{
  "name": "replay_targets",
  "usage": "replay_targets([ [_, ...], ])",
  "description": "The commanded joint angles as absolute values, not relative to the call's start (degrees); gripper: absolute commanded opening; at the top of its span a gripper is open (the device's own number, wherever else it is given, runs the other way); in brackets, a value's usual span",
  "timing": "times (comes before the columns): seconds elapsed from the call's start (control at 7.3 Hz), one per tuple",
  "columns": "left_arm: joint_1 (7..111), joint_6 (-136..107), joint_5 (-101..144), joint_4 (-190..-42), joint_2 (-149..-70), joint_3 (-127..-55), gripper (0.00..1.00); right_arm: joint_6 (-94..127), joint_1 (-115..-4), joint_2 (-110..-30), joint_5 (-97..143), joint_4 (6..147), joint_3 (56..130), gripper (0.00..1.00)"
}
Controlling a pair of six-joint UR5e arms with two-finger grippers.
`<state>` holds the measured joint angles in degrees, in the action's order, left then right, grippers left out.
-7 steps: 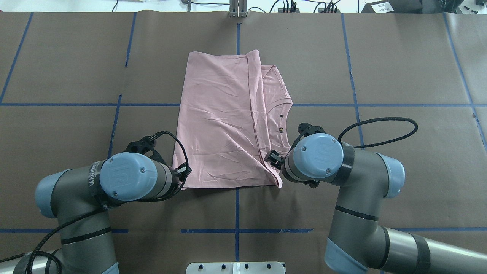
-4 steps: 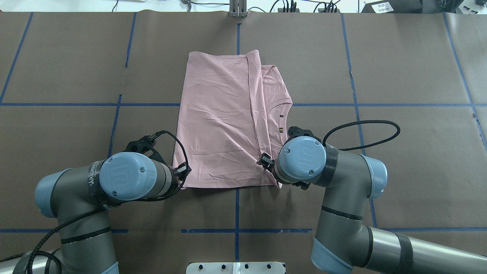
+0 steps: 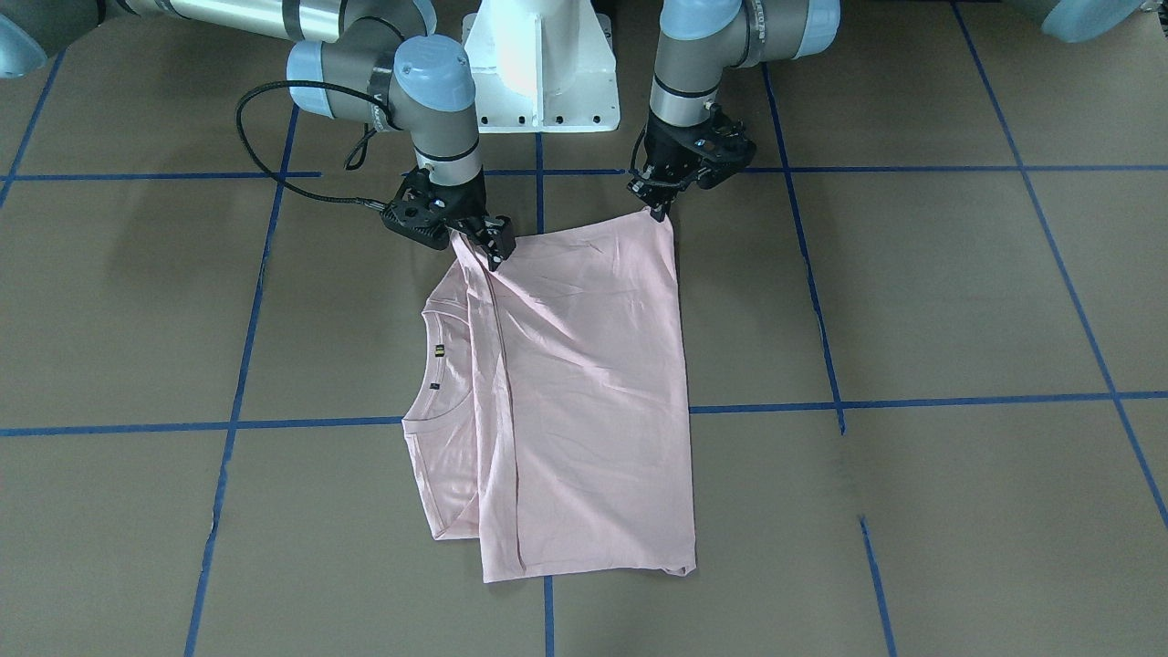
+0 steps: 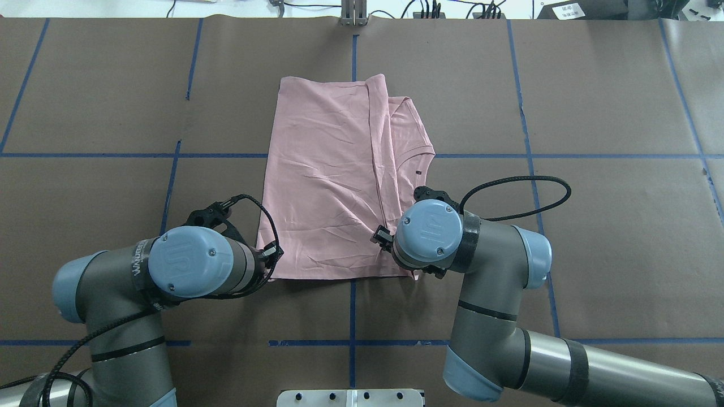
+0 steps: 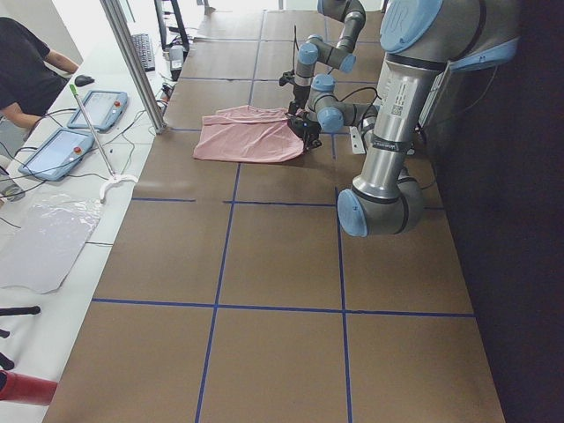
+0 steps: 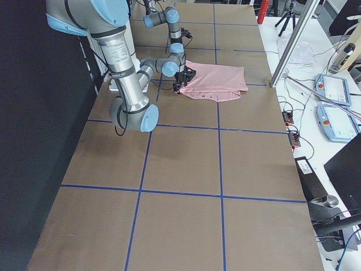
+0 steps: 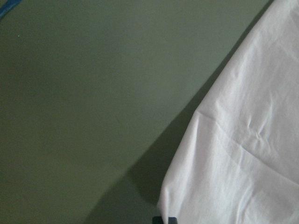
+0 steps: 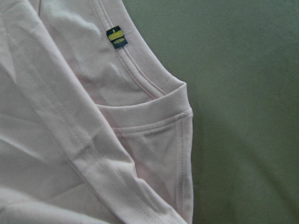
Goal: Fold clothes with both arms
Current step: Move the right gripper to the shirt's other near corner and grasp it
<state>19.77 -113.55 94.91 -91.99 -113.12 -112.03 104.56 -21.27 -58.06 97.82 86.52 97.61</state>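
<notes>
One brown paper-covered worktop point(image 4: 594, 102) carries the pale pink T-shirt point(image 4: 328, 169) at its centre: soft, creased cotton, one side already folded in. A crosswise fold looks to be in hand. The left gripper point(image 3: 658, 212) pinches the near corner; whether the right gripper point(image 3: 495, 254), low on the near edge, grips cannot be told. Next, both ends should rise evenly. A small woven tag point(image 8: 116, 37) sits by the ribbed neckline point(image 8: 140, 81).

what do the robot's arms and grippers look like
The left arm and right arm are silver-grey tubes with light-blue joint caps and black bands. The left gripper and right gripper are black, two-fingered. A black braided cable loops off each wrist; white lettering marks the left wrist.
</notes>
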Motion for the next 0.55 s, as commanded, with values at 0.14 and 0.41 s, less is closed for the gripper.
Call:
replay_targets([
  [0.14,19.77,-113.55,94.92,-92.02,-113.2,-112.15,0.0,104.33,-21.27,-57.92,97.91,86.49,96.94,0.84],
  [0.41,19.78,-113.55,94.92,-91.93,-113.12,-112.15,0.0,104.15,-21.27,-58.01,98.17,86.48,96.94,0.21],
])
